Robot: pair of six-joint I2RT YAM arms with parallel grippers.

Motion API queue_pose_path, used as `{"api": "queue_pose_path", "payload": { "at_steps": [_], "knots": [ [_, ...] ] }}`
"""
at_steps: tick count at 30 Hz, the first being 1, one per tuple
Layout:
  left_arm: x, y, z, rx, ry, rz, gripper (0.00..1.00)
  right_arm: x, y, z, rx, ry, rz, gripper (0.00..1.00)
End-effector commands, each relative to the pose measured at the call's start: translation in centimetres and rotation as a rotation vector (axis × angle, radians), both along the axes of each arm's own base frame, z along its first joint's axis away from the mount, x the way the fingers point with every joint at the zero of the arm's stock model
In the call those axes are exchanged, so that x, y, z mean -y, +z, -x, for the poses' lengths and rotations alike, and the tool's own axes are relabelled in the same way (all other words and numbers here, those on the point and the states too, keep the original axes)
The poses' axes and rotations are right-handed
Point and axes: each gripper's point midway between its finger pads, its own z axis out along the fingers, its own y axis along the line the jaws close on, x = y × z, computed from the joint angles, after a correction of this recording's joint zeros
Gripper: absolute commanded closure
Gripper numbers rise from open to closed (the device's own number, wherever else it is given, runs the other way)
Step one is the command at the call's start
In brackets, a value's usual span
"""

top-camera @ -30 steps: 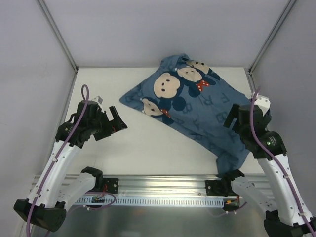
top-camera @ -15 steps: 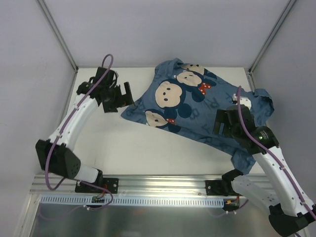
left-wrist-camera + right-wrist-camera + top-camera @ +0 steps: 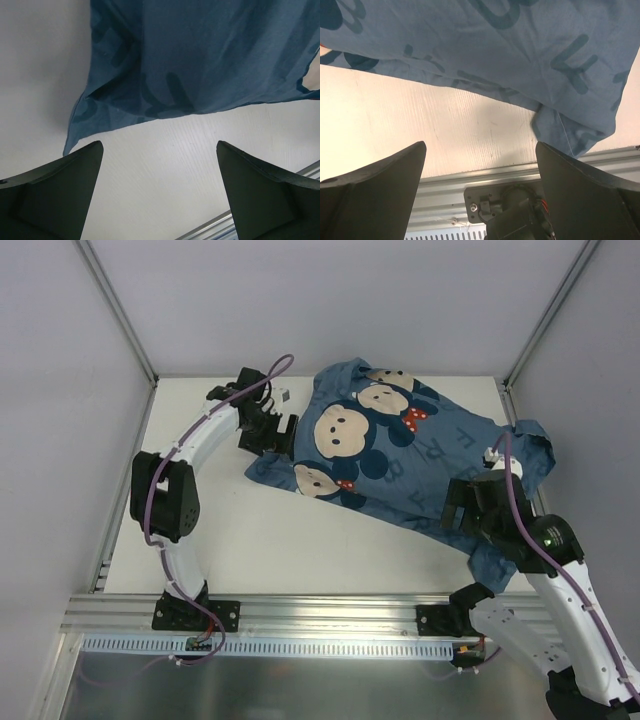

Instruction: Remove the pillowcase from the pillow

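top external: left arm reaches far out, left hand (image 3: 283,428) spread and empty, pillowcase (image 3: 420,460) edge just ahead; right arm bent, right hand (image 3: 458,506) spread, pillowcase beneath it.

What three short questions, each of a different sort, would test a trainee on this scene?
1. True or false: the left claw grips the pillowcase.
2. How does the right claw stand? A: shut on fabric. B: open and empty. C: shut and empty.
3. Fill in: the bows printed on the pillowcase are ____ with white dots.

Key: 1 false, it is open just short of the cloth's edge; 2 B; 3 red.
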Motion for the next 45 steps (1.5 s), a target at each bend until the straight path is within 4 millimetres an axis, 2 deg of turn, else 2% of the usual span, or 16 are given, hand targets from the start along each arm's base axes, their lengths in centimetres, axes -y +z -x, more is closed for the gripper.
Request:
{"api": "queue_pose_path", "payload": {
  "at_steps": [1, 5, 7, 8, 10, 13, 14, 16, 17, 20, 25, 27, 32, 37, 41, 45],
  "knots": [
    [2.4, 0.6, -1.5, 0.075, -0.125, 0.095, 0.01, 0.3, -0.4, 1.2, -0.049, -0.012, -0.006, 0.04],
    [4.0, -2.3, -1.9, -0.012, -0.137, 0.156, 0.02, 0.5, -0.2, 1.3, -0.037, -0.026, -0.008, 0.04],
    [4.5, -3.1, -2.0, -0.041, -0.128, 0.169, 0.13, 0.3, -0.4, 1.2, -0.049, -0.014, -0.002, 0.04],
    [4.7, -3.7, -2.0, -0.071, -0.097, 0.175, 0.45, 0.3, -0.3, 1.3, -0.062, -0.004, 0.006, 0.04],
    [4.6, -3.8, -2.0, -0.093, -0.038, 0.169, 1.0, 0.7, -0.6, 1.3, -0.087, -0.016, 0.036, 0.04],
    [3.7, -2.0, -1.3, -0.077, 0.039, 0.158, 1.0, 1.6, -0.5, 1.4, -0.081, -0.045, 0.071, 0.04],
    [3.1, 0.0, -0.4, -0.048, 0.076, 0.166, 1.0, 1.9, -0.5, 1.4, -0.08, -0.052, 0.078, 0.04],
    [1.9, 1.0, 1.0, -0.031, 0.134, 0.147, 1.0, 2.0, -0.5, 1.3, -0.081, -0.055, 0.079, 0.04],
    [1.3, 3.9, 1.6, 0.021, 0.187, 0.177, 1.0, 1.9, -0.5, 1.1, -0.086, -0.048, 0.077, 0.04],
    [-0.7, 7.8, 3.9, 0.071, 0.31, 0.255, 1.0, 1.6, -0.5, 0.8, -0.106, -0.017, 0.091, 0.04],
    [-7.1, 12.0, 6.4, 0.165, 0.582, 0.354, 1.0, -0.2, -0.5, 0.3, -0.1, 0.088, 0.043, 0.04],
    [-10.2, 12.1, 6.9, 0.184, 0.697, 0.342, 1.0, -1.4, -1.2, 0.8, -0.131, 0.164, 0.009, 0.04],
    [-14.3, 13.0, 9.0, 0.238, 0.884, 0.332, 1.0, -2.0, -2.5, 1.7, -0.193, 0.234, 0.003, 0.04],
    [-14.7, 13.4, 9.1, 0.217, 0.874, 0.332, 1.0, -2.1, -5.3, 1.9, -0.239, 0.229, 0.01, 0.04],
    [-14.6, 13.2, 9.2, 0.205, 0.874, 0.336, 1.0, -2.2, -5.5, 1.3, -0.242, 0.205, 0.013, 0.04],
    [-14.4, 13.6, 9.0, 0.203, 0.865, 0.352, 1.0, -4.2, -7.7, 0.3, -0.252, 0.155, -0.095, 0.04]
  ]
}}
